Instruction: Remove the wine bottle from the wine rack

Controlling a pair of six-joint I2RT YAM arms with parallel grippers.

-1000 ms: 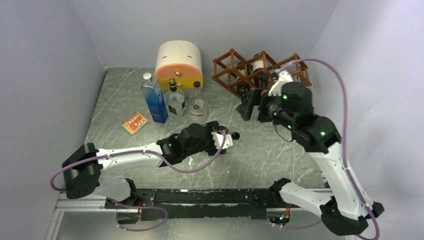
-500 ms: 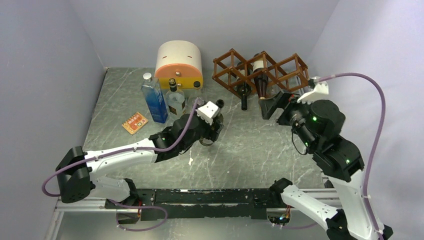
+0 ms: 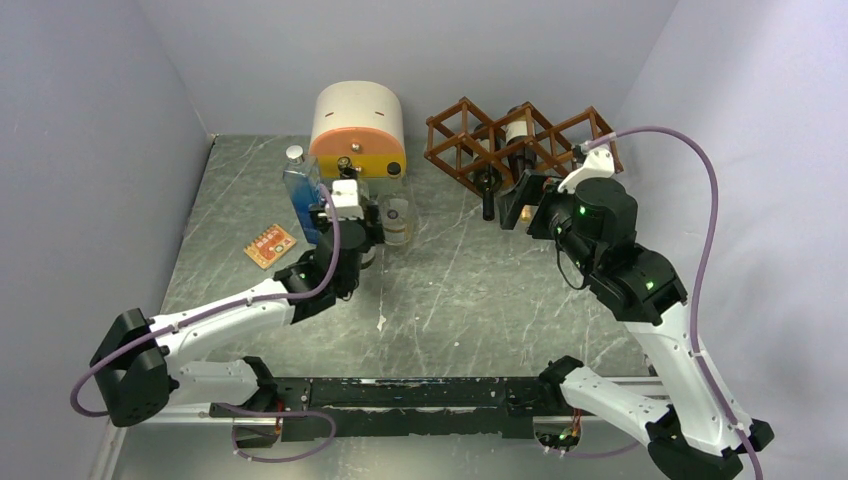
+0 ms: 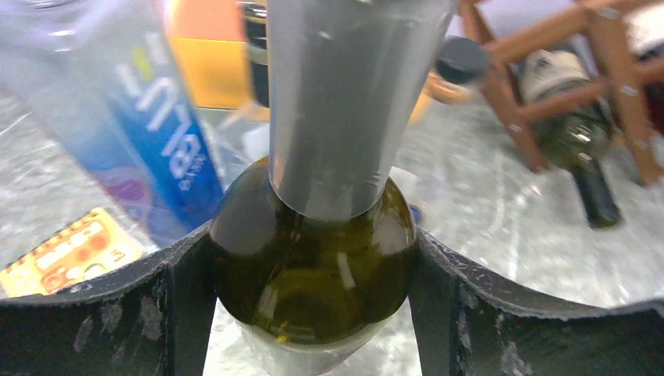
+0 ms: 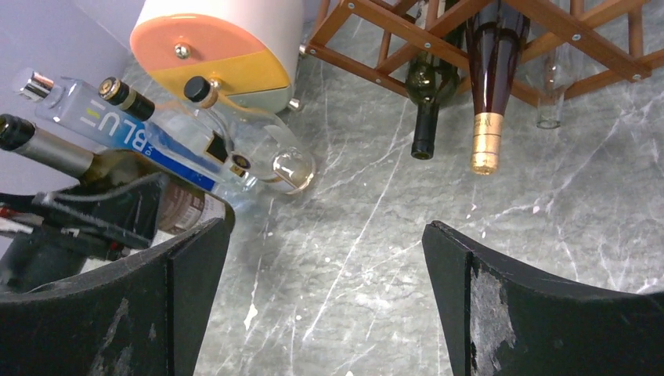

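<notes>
The wine rack (image 3: 520,142) stands at the back right and also shows in the right wrist view (image 5: 501,31). It holds a dark green bottle (image 5: 427,86), a dark bottle with a gold foil neck (image 5: 489,86) and a clear bottle (image 5: 552,102), necks pointing forward. My left gripper (image 3: 345,215) is shut on an olive-green wine bottle with a silver foil neck (image 4: 313,251), next to the blue bottle. That held bottle also shows in the right wrist view (image 5: 94,160). My right gripper (image 3: 515,200) is open and empty, just in front of the rack.
A blue bottle (image 3: 305,195), a clear black-capped bottle (image 3: 348,180) and a round glass bottle (image 3: 397,215) stand before the cream-and-orange drawer box (image 3: 358,120). An orange card (image 3: 270,245) lies at the left. Walls close in on three sides.
My left arm has carried the green bottle from the table's middle to the back left beside the blue bottle. My right gripper swung right, then back to the rack's front.
</notes>
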